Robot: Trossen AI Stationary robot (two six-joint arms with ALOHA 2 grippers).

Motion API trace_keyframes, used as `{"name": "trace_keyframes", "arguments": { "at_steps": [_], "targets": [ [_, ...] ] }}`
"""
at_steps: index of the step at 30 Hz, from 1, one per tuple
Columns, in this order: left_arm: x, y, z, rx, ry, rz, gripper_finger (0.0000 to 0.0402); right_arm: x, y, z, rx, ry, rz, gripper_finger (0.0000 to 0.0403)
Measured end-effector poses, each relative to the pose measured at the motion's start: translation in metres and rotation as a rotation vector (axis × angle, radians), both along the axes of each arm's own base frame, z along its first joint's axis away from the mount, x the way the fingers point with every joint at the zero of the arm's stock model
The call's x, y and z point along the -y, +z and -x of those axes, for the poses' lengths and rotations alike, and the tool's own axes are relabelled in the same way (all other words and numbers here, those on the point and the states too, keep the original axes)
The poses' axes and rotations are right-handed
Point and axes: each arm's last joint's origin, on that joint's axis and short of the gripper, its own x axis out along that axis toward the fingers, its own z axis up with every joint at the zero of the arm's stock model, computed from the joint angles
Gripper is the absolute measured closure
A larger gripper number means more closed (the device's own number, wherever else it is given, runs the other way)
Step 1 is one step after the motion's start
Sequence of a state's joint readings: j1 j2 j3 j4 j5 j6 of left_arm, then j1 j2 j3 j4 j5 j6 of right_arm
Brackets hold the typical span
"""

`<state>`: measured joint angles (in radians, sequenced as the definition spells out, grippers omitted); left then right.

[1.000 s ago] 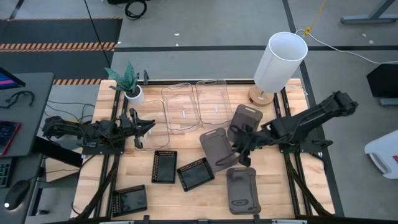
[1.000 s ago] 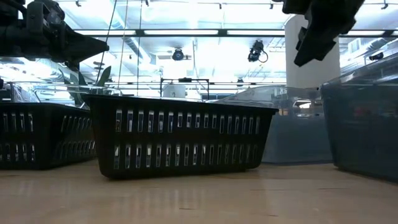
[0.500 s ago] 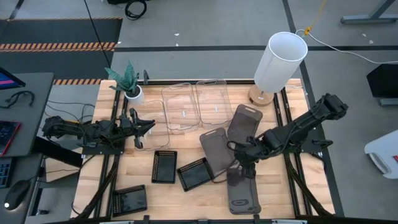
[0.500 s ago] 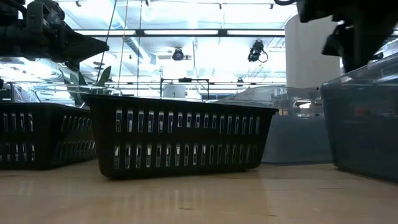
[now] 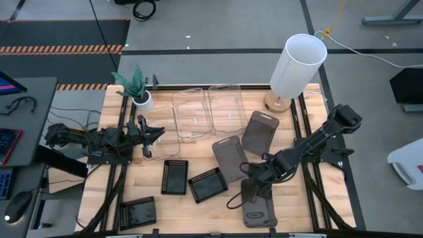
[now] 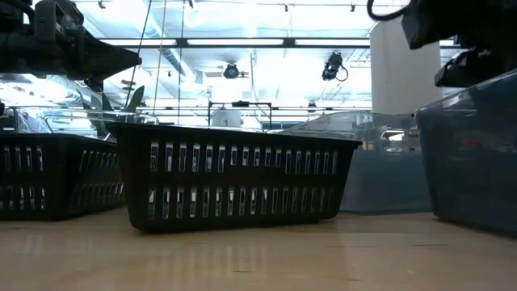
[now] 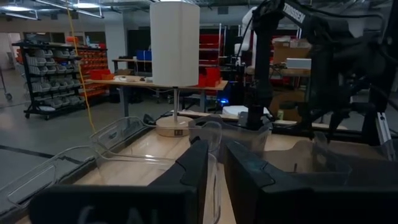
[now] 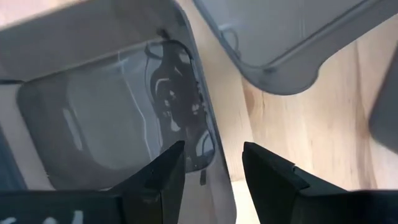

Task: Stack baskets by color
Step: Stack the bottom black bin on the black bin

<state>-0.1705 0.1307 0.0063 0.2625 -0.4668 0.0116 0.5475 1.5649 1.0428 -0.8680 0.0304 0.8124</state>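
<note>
Right hand (image 5: 253, 187) has swung from the two overlapping grey rounded-corner plastic baskets (image 5: 231, 157) down to the lone grey rounded-corner plastic basket (image 5: 258, 202) at the table's (image 5: 297, 205) front edge; fingers (image 8: 273, 177) partly open, straddling its near rim, holding nothing. Grab seems imminent, probably to carry it onto the grey pair, though contact is hard to judge. Left hand (image 5: 158, 134) unmoved over the table's left side, fingers (image 7: 198, 165) nearly closed, empty. Three clear plastic baskets (image 5: 210, 111) and three small black perforated baskets (image 5: 175, 176) lie unstacked.
</note>
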Motion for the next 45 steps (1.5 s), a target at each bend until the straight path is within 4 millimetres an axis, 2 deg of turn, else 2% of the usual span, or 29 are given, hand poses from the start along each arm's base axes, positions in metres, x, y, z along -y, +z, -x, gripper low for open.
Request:
{"name": "trace_keyframes", "arguments": {
  "at_steps": [12,17,24,30,35,40,45],
  "targets": [
    [0.000,0.000,0.000,0.001,0.000,0.000,0.0349,0.003,-0.030,-0.013,-0.139,-0.016,-0.014,0.0248],
    [0.000,0.000,0.000,0.001,0.000,0.000,0.0345,0.008,-0.037,-0.017,-0.168,-0.009,-0.017,0.0290],
    [0.000,0.000,0.000,0.001,0.000,0.000,0.0351,0.013,-0.035,-0.019,-0.181,0.013,-0.062,0.0389],
    [0.000,0.000,0.000,0.001,0.000,0.000,0.0344,0.012,-0.034,-0.016,-0.218,0.053,-0.107,0.0388],
    [0.000,0.000,0.000,0.001,0.000,0.000,0.0343,0.012,-0.019,-0.006,-0.238,0.112,-0.147,0.0395],
    [0.000,0.000,0.000,0.001,0.000,0.000,0.0350,0.018,0.012,0.010,-0.147,0.189,-0.156,0.0397],
    [0.000,0.000,0.000,0.001,0.000,0.000,0.0348,0.045,0.048,0.030,-0.050,0.127,-0.125,0.0398]
  ]
}}
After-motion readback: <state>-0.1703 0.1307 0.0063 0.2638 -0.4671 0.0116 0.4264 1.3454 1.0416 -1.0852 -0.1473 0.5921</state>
